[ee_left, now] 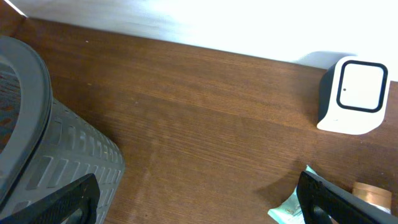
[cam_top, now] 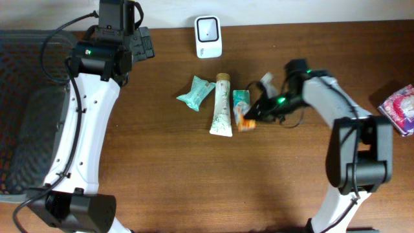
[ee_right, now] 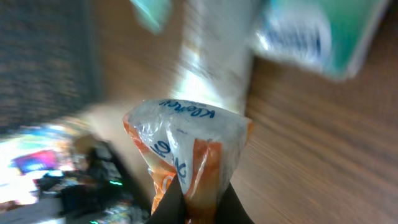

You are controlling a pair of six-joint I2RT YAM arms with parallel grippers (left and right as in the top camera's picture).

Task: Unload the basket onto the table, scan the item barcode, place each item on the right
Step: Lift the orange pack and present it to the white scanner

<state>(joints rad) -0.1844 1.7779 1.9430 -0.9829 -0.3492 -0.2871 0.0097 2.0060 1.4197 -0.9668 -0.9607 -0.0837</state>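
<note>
My right fingers (ee_right: 169,210) pinched the orange-and-white packet (ee_right: 186,155) at their tips. My left fingers (ee_left: 56,202) stood spread, empty. The scanner (cam_top: 208,37) sat well beyond my right fingers; carrying and scanning were left, I judged.

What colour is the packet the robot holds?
The packet is orange and white; best in right wrist view.

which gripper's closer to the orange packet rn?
Right. The right gripper is shut on the orange packet, just right of the white tube. The left gripper hangs open far off at the table's back edge, left of the scanner.
</note>
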